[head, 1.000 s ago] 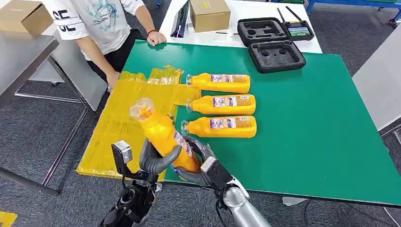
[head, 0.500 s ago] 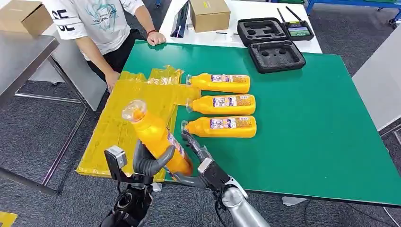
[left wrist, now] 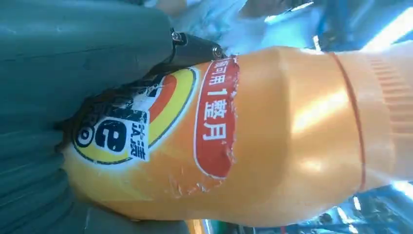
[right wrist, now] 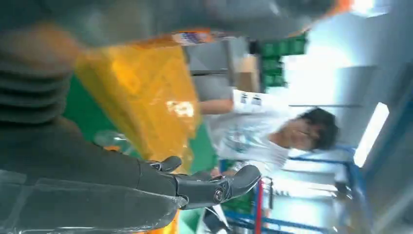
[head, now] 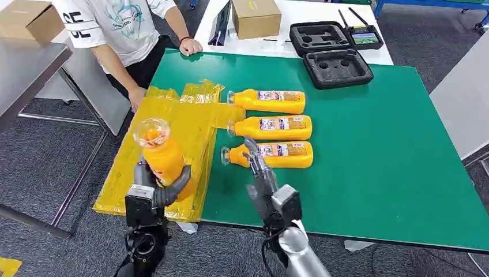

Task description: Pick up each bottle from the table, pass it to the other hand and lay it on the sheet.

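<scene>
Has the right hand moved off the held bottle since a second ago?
Yes. The right hand let go and swung right, over the green table near the nearest lying bottle. The left hand holds the held bottle.

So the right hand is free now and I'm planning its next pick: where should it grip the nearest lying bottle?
Probably around the labelled body of the nearest bottle, coming from above: it lies flat, cap toward the sheet.

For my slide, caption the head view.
Left hand holds an orange bottle above the yellow sheet.
</scene>
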Tool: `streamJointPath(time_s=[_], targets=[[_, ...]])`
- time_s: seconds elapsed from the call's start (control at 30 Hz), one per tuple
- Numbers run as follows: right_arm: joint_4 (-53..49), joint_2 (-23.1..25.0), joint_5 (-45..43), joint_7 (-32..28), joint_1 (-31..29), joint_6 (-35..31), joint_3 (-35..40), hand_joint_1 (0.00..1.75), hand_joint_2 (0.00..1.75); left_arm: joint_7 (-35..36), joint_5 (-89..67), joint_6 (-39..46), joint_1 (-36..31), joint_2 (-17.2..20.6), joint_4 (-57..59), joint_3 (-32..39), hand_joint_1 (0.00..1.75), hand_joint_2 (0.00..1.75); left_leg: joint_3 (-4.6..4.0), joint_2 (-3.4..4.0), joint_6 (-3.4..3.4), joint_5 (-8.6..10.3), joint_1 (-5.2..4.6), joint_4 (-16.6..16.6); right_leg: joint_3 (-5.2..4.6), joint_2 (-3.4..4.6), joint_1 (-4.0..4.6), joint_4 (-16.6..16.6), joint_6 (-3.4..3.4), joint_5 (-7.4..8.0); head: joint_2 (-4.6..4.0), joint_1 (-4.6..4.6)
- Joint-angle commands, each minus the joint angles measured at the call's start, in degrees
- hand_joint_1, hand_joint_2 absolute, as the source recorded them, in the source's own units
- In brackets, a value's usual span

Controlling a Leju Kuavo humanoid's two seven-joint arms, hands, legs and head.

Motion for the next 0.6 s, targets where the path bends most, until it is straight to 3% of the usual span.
streamJointPath(time_s=[0.03, 0.2, 0.33, 0.47, 0.6], targets=[[-14.1, -2.8, -7.7, 0.0, 3.2, 2.9, 4.0, 0.00, 0.00, 10.7, -20.1, -1.2, -14.0, 10.5, 11.6, -0.7, 1.75, 1.75, 0.16, -0.18, 0.02, -0.03, 0.01, 0.0, 0.19, -0.24, 0.04, 0.1, -0.15, -0.12, 0.00, 0.02], [-16.6, -1.8, -12.0, 0.0, 3.4, 5.8, 3.3, 0.00, 0.00, 14.0, -28.9, -5.6, -22.6, 15.5, 25.4, -5.2, 1.75, 1.75, 0.25, -0.09, -0.05, 0.05, 0.02, -0.1, 0.24, -0.14, 0.05, 0.0, -0.14, -0.05, 0.00, 0.00], [-16.9, -0.2, -13.4, 0.0, 2.9, 8.0, 2.6, 0.00, 0.00, 12.7, -31.8, -11.0, -30.1, 18.9, 36.3, -10.5, 1.75, 1.75, 0.29, -0.10, -0.10, 0.06, 0.03, 0.0, 0.26, -0.16, 0.05, 0.0, -0.15, -0.07, 0.00, 0.04], [-16.2, 0.1, -13.3, 0.0, 2.3, 7.8, 2.6, 0.00, 0.00, 12.5, -32.9, -11.9, -33.2, 18.9, 39.7, -12.3, 1.75, 1.75, 0.16, -0.09, -0.12, 0.12, 0.07, 0.0, 0.15, -0.13, 0.08, 0.0, -0.12, -0.01, 0.00, 0.04], [-13.4, -0.2, -13.4, 0.0, 0.8, 7.9, 3.6, 0.00, 0.00, 14.1, -35.9, -19.4, -39.0, 17.6, 48.6, -18.0, 1.75, 1.75, 0.16, -0.12, -0.12, 0.13, 0.05, 0.0, 0.16, -0.15, 0.06, 0.0, -0.11, -0.02, 0.00, 0.02]])
